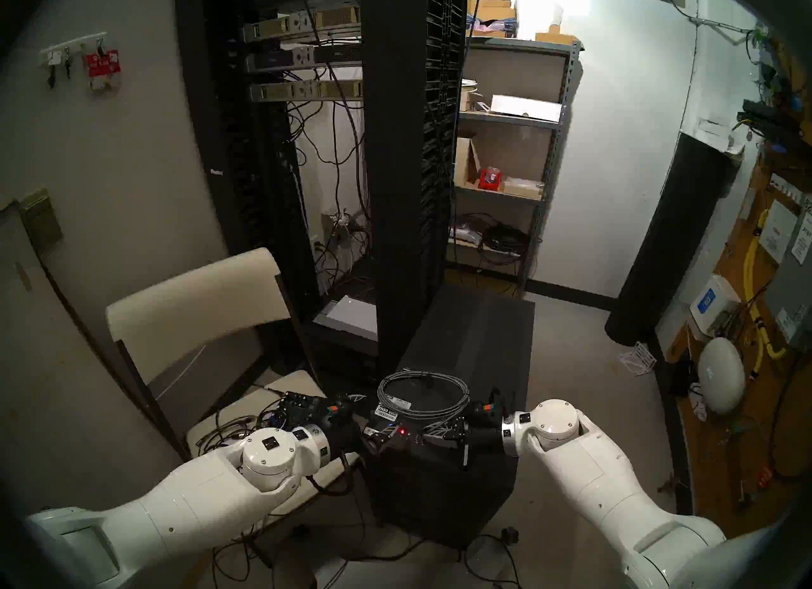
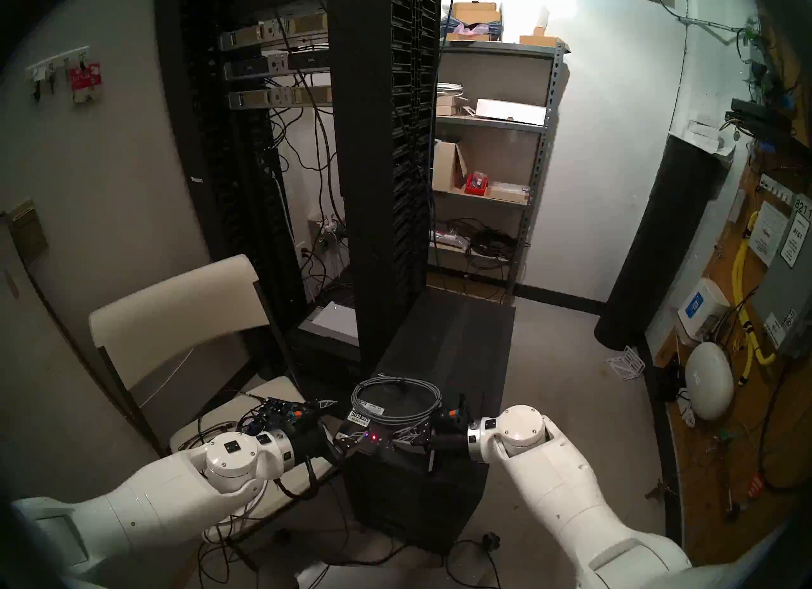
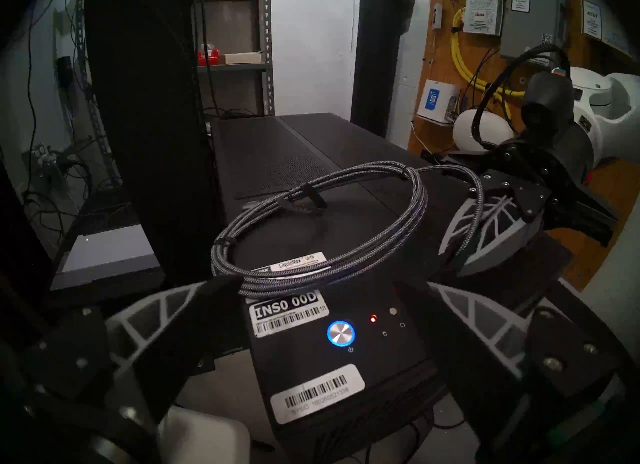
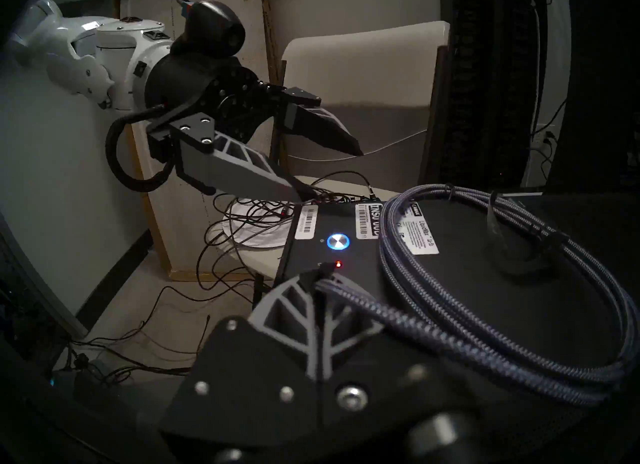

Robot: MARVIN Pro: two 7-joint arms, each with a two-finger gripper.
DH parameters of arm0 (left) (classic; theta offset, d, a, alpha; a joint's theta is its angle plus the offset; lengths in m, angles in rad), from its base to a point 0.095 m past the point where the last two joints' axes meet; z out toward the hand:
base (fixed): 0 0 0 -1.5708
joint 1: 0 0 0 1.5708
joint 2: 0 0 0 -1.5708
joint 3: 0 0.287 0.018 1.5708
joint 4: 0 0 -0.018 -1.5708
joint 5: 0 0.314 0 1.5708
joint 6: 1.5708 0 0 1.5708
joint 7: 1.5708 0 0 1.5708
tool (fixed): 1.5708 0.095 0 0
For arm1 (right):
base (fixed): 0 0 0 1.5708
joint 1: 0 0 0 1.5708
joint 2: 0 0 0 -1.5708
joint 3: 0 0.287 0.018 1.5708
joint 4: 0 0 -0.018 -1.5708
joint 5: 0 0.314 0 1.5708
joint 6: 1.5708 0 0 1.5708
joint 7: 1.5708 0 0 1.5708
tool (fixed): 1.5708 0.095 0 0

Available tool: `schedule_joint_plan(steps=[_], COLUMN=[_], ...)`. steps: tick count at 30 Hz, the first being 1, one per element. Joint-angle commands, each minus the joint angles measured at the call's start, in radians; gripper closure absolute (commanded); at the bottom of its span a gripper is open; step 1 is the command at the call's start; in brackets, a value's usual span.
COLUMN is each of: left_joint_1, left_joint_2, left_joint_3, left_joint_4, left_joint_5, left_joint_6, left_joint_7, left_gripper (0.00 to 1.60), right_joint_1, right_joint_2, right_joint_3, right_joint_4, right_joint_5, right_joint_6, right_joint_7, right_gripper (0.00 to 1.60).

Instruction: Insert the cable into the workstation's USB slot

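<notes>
**Step in hand: bringing the plug to the port, front edge of the workstation (image 1: pixel 474 337).**

- My right gripper (image 4: pixel 317 280) is closed on the free end of the cable (image 3: pixel 287 281), over the front right of the workstation's top. The dark plug (image 4: pixel 320 271) sticks out just past the fingertips and points toward the red light (image 3: pixel 373 319).
- My left gripper (image 4: pixel 327 174) is spread wide and holds nothing. It hovers off the workstation's front left corner.
- Between the two grippers, on the front strip of the top, lie a barcode sticker (image 3: pixel 317 392), the blue-ringed power button (image 3: pixel 340 333) and the red light. A few small openings sit beside the light, but I cannot tell which of them is the USB slot.
- Just behind that strip, the rest of the cable rests as a tied coil on the workstation's top. One strand leads off to my right gripper.
- Farther back the top is bare mesh, and the tall rack (image 1: pixel 395 157) stands behind and to the left of the workstation.

**Judgement.** The cable is gripped and the plug is not yet seated. The next move is to open my right gripper and let go of the cable end. The coil may drag on the strand, and my empty left gripper is placed to steady it.
</notes>
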Motion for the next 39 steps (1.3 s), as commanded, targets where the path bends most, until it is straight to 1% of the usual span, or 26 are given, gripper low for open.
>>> schedule_joint_plan(steps=[1, 2, 4, 5, 6, 7, 8, 9, 10, 11, 13, 15, 18, 19, 23, 27, 32, 34, 36, 38, 39], left_joint_1=[-0.008, -0.007, -0.006, -0.006, -0.006, -0.006, -0.006, -0.006, -0.006, -0.006, -0.006, -0.007, -0.008, -0.009, -0.012, -0.01, -0.016, -0.018, -0.019, -0.02, -0.021], left_joint_2=[-0.007, -0.007, -0.007, -0.007, -0.007, -0.008, -0.008, -0.008, -0.008, -0.008, -0.008, -0.009, -0.01, -0.011, -0.016, -0.023, -0.029, -0.03, -0.03, -0.031, -0.035], left_joint_3=[-0.003, -0.004, -0.004, -0.004, -0.004, -0.004, -0.004, -0.004, -0.004, -0.004, -0.004, -0.004, -0.003, -0.003, -0.003, -0.008, -0.012, -0.014, -0.014, -0.02, -0.025], left_joint_4=[-0.008, -0.008, -0.009, -0.009, -0.009, -0.008, -0.008, -0.009, -0.009, -0.009, -0.011, -0.011, -0.009, -0.008, -0.004, -0.005, -0.008, -0.008, -0.009, -0.016, -0.017], left_joint_5=[0.002, 0.003, 0.003, 0.002, 0.002, 0.002, 0.002, 0.002, 0.002, 0.002, 0.003, 0.005, 0.005, 0.004, 0.004, 0.005, -0.003, -0.005, -0.007, -0.017, -0.024], left_joint_6=[-0.009, -0.01, -0.009, -0.009, -0.009, -0.009, -0.009, -0.009, -0.009, -0.008, -0.008, -0.01, -0.009, -0.009, -0.008, -0.01, -0.004, -0.002, -0.003, -0.002, -0.003], left_joint_7=[-0.001, 0.001, 0.001, 0.001, 0.001, 0.001, 0.0, 0.0, 0.0, 0.001, 0.002, 0.002, 0.002, 0.001, 0.002, 0.02, 0.029, 0.032, 0.032, 0.036, 0.044], left_gripper=[0.0, 0.0, 0.0, 0.0, 0.0, 0.0, 0.0, 0.0, 0.0, 0.0, 0.0, 0.0, 0.0, 0.0, 0.0, 0.0, 0.0, 0.0, 0.0, 0.0, 0.0], right_joint_1=[0.0, -0.002, -0.002, -0.002, -0.003, -0.004, -0.006, -0.007, -0.007, -0.007, -0.007, -0.008, -0.014, -0.018, -0.032, -0.051, -0.096, -0.111, -0.117, -0.142, -0.153], right_joint_2=[-0.008, -0.008, -0.008, -0.008, -0.006, -0.004, -0.003, -0.002, -0.002, -0.002, -0.004, -0.003, -0.002, 0.001, 0.011, 0.02, 0.04, 0.044, 0.046, 0.053, 0.058], right_joint_3=[0.002, 0.003, 0.004, 0.004, 0.006, 0.007, 0.009, 0.01, 0.01, 0.011, 0.015, 0.017, 0.021, 0.024, 0.031, 0.038, 0.048, 0.053, 0.057, 0.069, 0.075], right_joint_4=[-0.008, -0.009, -0.007, -0.006, -0.01, -0.016, -0.021, -0.023, -0.023, -0.023, -0.021, -0.024, -0.035, -0.044, -0.063, -0.082, -0.129, -0.141, -0.141, -0.163, -0.173], right_joint_5=[0.006, 0.006, 0.006, 0.006, 0.006, 0.007, 0.007, 0.007, 0.007, 0.007, 0.003, 0.002, -0.001, -0.001, 0.002, 0.005, 0.017, 0.019, 0.018, 0.023, 0.025], right_joint_6=[-0.018, -0.02, -0.024, -0.026, -0.027, -0.026, -0.025, -0.028, -0.028, -0.03, -0.037, -0.036, -0.028, -0.023, -0.01, 0.003, 0.031, 0.039, 0.038, 0.044, 0.046], right_joint_7=[-0.002, -0.004, -0.005, -0.006, -0.006, -0.006, -0.006, -0.006, -0.006, -0.006, -0.009, -0.009, -0.019, -0.02, -0.02, -0.016, -0.001, -0.001, -0.001, -0.006, -0.007], right_gripper=[1.04, 1.02, 0.91, 0.73, 0.73, 0.68, 0.67, 0.58, 0.58, 0.5, 0.41, 0.44, 0.43, 0.45, 0.46, 0.48, 0.43, 0.35, 0.37, 0.33, 0.34])
